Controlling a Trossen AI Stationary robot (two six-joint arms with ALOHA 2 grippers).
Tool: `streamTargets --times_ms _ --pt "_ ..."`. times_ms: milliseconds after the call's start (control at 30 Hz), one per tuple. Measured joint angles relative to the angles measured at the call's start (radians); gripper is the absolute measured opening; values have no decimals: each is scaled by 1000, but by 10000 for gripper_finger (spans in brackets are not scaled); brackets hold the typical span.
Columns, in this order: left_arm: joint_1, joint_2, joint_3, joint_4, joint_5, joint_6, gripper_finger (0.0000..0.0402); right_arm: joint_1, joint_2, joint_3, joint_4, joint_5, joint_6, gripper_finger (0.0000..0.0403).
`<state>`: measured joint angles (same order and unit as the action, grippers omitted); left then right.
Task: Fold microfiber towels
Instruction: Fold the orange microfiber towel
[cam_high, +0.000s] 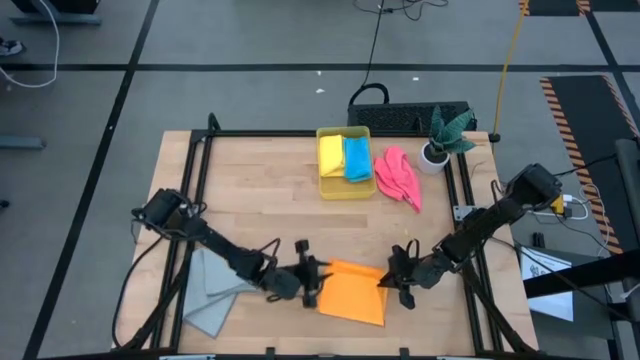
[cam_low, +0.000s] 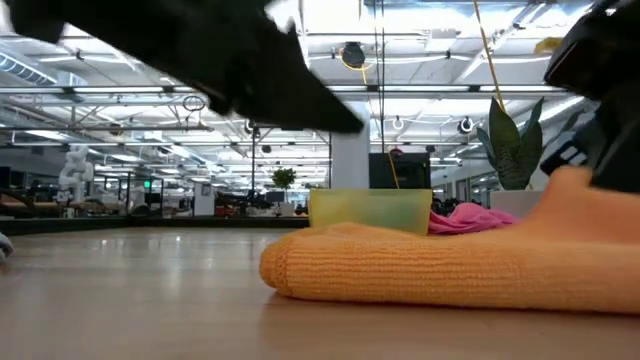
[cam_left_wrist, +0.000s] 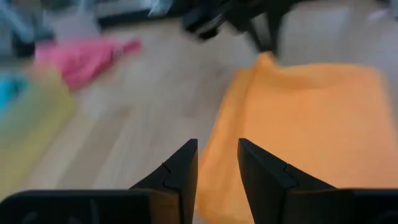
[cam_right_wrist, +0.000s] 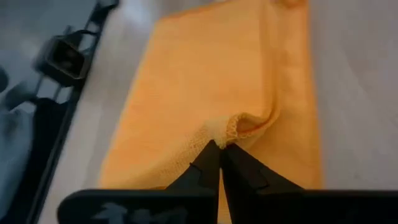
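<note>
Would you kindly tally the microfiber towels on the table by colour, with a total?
Orange towel: 1
Grey towel: 1
Pink towel: 1
Yellow towel: 1
Blue towel: 1
Total: 5

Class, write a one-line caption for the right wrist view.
Right gripper pinches the orange towel's edge on the wooden table.
</note>
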<state>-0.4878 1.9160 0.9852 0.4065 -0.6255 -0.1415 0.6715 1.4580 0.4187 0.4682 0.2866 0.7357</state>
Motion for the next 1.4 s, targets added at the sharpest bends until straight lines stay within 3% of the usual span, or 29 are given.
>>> streamTargets --times_ms 167,367,500,633,733,833,1033,1133,1300,1400 --pt "-29 0 0 117 26 173 115 51 -42 33 7 0 -129 1" --pt "17 0 0 116 239 195 115 115 -99 72 12 14 -384 1" --pt "71 0 0 109 358 233 115 115 -105 72 -120 183 -327 1" --pt "110 0 0 88 359 196 115 95 -101 72 -307 213 -161 1" --pt "130 0 0 81 360 180 115 94 -101 71 -329 213 -134 1" --pt "137 1 0 48 360 179 115 94 -110 74 -279 220 -209 1" --pt "138 1 0 52 361 164 115 94 -131 108 -167 381 -405 1" --pt "138 1 0 51 361 158 115 91 -131 108 -268 478 -324 1" --pt "134 1 0 36 359 148 115 75 -129 107 -552 471 -26 0" --pt "134 1 0 31 359 138 115 76 -129 106 -587 437 19 0"
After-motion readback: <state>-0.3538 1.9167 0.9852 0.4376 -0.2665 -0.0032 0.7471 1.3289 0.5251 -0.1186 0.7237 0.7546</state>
